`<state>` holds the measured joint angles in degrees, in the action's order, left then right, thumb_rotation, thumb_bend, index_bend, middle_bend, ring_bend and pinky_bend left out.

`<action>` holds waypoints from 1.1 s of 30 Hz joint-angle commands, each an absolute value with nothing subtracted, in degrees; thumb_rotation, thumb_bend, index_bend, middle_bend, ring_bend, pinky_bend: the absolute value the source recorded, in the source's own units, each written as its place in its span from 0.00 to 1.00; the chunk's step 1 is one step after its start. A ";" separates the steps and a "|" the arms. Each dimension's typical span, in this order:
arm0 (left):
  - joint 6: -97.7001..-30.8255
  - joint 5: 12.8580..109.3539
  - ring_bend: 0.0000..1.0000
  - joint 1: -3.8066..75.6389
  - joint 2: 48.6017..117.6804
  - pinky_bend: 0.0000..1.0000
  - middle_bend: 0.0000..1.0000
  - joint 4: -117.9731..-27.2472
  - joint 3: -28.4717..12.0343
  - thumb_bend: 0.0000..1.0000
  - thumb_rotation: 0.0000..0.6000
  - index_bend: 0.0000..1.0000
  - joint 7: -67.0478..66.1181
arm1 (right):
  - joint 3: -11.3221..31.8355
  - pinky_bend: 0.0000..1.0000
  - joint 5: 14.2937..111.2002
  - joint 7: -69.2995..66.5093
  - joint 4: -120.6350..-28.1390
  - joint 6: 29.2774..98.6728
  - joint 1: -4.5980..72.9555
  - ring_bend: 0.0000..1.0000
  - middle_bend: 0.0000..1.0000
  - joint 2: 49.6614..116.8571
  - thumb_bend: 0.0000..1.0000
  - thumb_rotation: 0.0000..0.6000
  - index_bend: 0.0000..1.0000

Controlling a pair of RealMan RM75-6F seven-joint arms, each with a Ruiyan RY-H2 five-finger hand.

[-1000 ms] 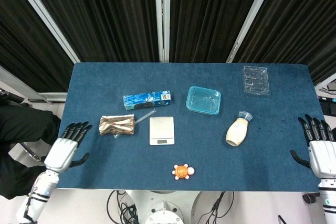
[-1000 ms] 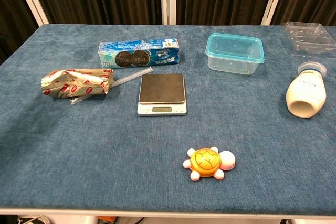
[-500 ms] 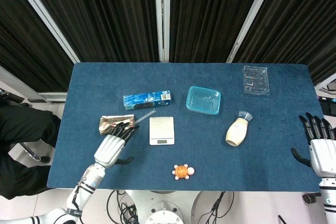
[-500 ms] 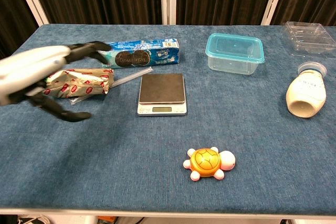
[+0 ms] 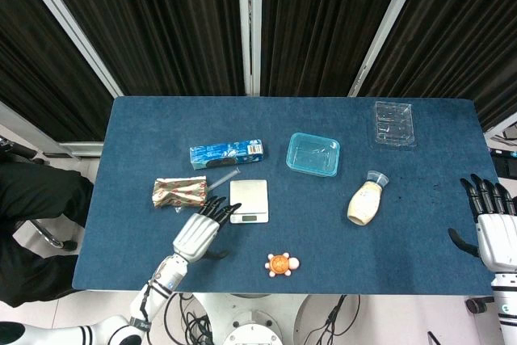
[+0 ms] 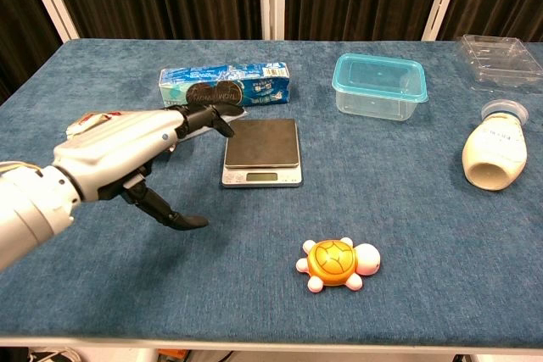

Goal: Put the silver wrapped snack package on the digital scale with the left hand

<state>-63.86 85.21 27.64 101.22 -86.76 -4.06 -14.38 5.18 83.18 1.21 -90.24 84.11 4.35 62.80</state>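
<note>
Silver snack package [image 5: 179, 192] lies on the table, just behind-left of the left hand [image 5: 198, 233], untouched. Hand empty, fingers spread, beside the digital scale [image 5: 249, 200]. Risk: sweeping across could knock the scale or cookie box [image 5: 226, 153]. Open cloth nearer the hand; table edge close.

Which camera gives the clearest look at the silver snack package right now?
The head view: the silver snack package lies fully visible, left of the left hand. In the chest view that hand hides nearly all of it.

Crinkled silver snack package [image 5: 178, 192] flat (left of) the digital scale [image 5: 249, 200].
</note>
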 commanded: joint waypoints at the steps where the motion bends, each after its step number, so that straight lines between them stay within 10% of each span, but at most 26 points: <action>1: -63.59 84.76 0.00 27.97 101.72 0.00 0.16 -86.35 -4.02 0.14 1.00 0.00 -14.89 | 5.20 0.00 83.09 1.02 -90.06 84.05 4.34 0.00 0.00 62.80 0.15 1.00 0.00; 8: -61.74 82.76 0.00 28.76 102.40 0.00 0.21 -85.87 -3.76 0.18 1.00 0.00 -15.32 | 5.11 0.00 82.87 0.07 -89.27 83.77 4.28 0.00 0.00 62.86 0.15 1.00 0.00; 16: -60.58 81.83 0.00 29.51 101.91 0.00 0.25 -86.22 -3.37 0.50 1.00 0.00 -14.69 | 5.16 0.00 82.65 -1.18 -88.23 83.53 4.27 0.00 0.00 62.99 0.15 1.00 0.00; 33: -62.80 81.47 0.00 29.67 103.76 0.00 0.24 -82.01 -2.78 0.54 1.00 0.00 -20.86 | 5.01 0.00 82.52 -1.53 -87.81 83.17 4.24 0.00 0.00 63.04 0.15 1.00 0.00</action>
<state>-62.78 81.48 29.69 103.75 -82.01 -2.78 -20.84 5.02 82.52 -1.53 -87.81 83.17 4.24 63.04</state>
